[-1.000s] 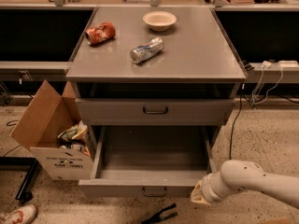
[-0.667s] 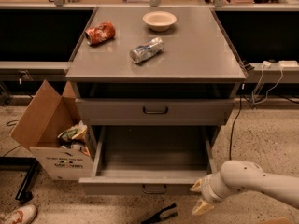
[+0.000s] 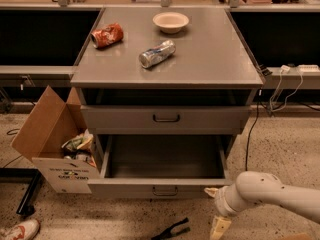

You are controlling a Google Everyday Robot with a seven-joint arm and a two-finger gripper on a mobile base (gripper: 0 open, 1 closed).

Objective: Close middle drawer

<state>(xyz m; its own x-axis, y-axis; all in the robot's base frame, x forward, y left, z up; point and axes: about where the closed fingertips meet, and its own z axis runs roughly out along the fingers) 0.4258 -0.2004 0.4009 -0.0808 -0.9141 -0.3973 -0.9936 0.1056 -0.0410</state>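
Note:
The middle drawer of the grey cabinet is pulled far out and looks empty inside. Its plain front carries a small dark loop handle at centre. The top drawer above it is shut. The lowest drawer is hidden under the open one. My gripper sits on a white arm coming in from the lower right, just right of and below the open drawer's front right corner. It is open and empty. One fingertip is close to that corner and the other points at the floor.
On the cabinet top lie a crushed red can, a silver can and a white bowl. An open cardboard box of rubbish stands at the left. A black tool and a shoe lie on the floor.
The gripper's fingers have spread apart, one up towards the drawer's corner and one down. The arm has stayed near the drawer's front right corner. The drawer has moved in a little.

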